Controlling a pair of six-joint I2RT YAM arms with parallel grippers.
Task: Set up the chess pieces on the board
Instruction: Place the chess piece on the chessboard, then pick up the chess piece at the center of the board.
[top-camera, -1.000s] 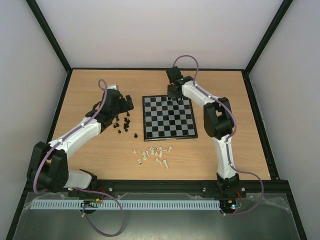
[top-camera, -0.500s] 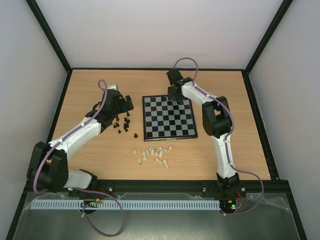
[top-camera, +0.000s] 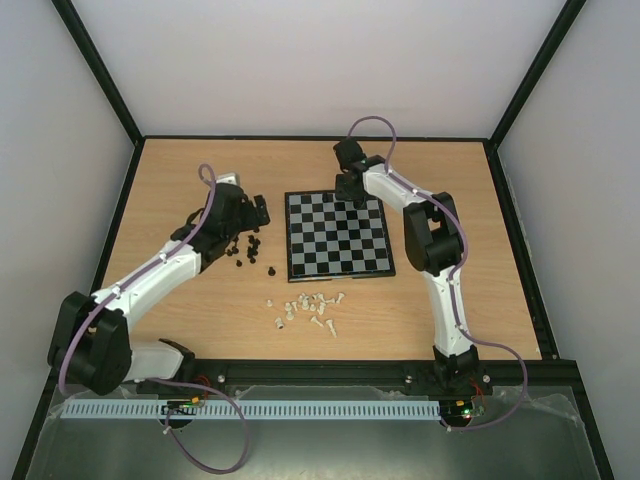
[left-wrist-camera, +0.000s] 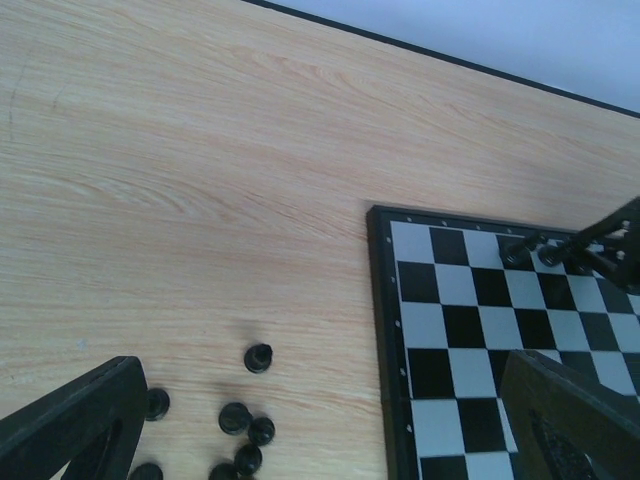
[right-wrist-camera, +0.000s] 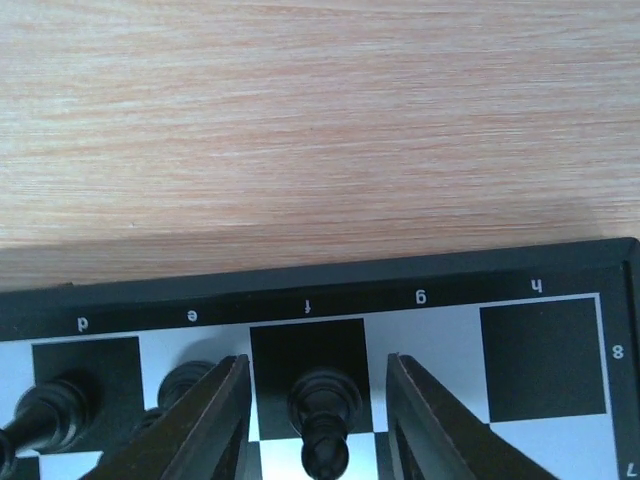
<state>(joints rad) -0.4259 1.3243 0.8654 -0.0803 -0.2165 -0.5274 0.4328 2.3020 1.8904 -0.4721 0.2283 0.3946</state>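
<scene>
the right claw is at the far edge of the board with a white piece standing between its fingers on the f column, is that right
Not quite: the piece is black, not white. The right wrist view shows it standing between the fingers of the right claw, on the f column at the far edge of the board.

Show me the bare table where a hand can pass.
Bare: the table right of the right arm, and its far-left corner. Crowded: black pieces left of the board, white pieces on its near side.
</scene>
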